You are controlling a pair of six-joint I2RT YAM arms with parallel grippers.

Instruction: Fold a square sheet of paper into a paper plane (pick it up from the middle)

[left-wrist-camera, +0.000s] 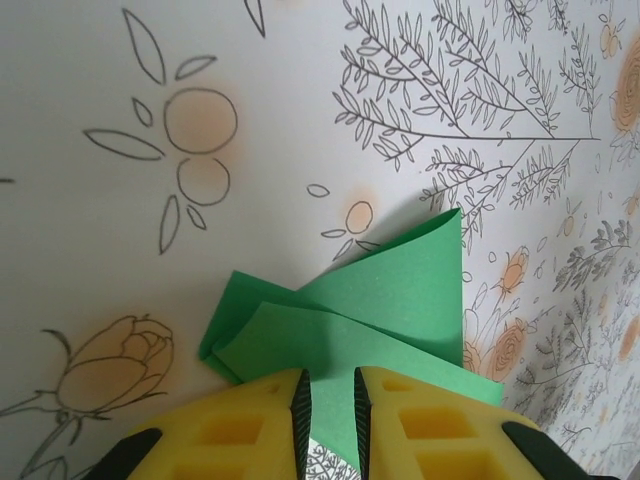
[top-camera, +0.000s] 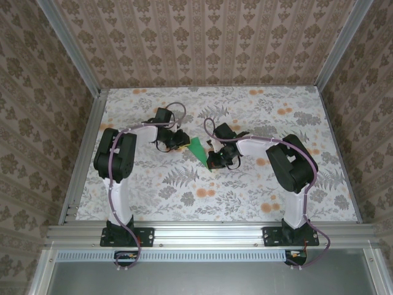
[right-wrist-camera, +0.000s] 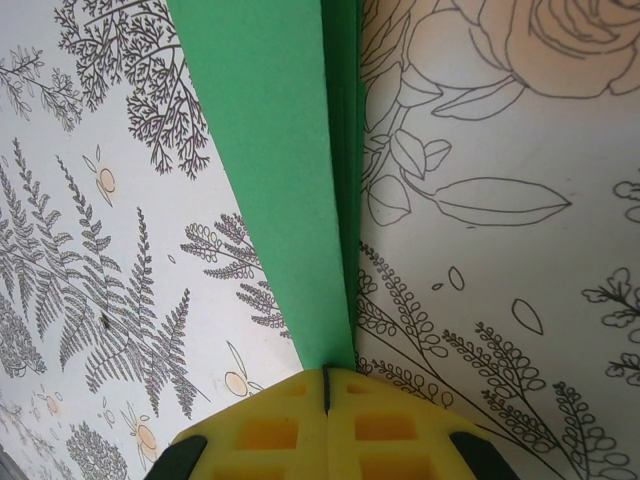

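A: So, starting nearest: what lies on the near side of the paper plane (top-camera: 198,149)?

B: Nearer than it run the metal rail (top-camera: 209,228) and both arm bases. Between rail and plane the patterned surface (top-camera: 184,196) is open.

A: Which way does the plane point?

B: From above, its long axis runs near to far, leaning a little. The narrow tip points toward the rail and slightly right, and the wide end lies farther off. It sits around mid-surface, between the two grippers.

A: The right gripper (top-camera: 216,161)?

B: It is at the plane's near tip. In its wrist view the yellow fingers (right-wrist-camera: 270,430) are pressed together on the green paper, which rises from them seen edge-on, with several layers stacked along the fold.

A: And the left gripper (top-camera: 178,140)?

B: It is at the plane's wide end, on its left. In its wrist view the fingers (left-wrist-camera: 250,420) stand a narrow slit apart, with a corner of the paper lying in the gap. I cannot tell whether the pads touch it. Overlapping folded flaps spread beyond them, one corner raised.

A: Room farther out?

B: Beyond the plane the surface runs bare to the far wall (top-camera: 209,43). Left and right of the plane it is open up to the side frame rails, though the arms' elbows hang over part of it.
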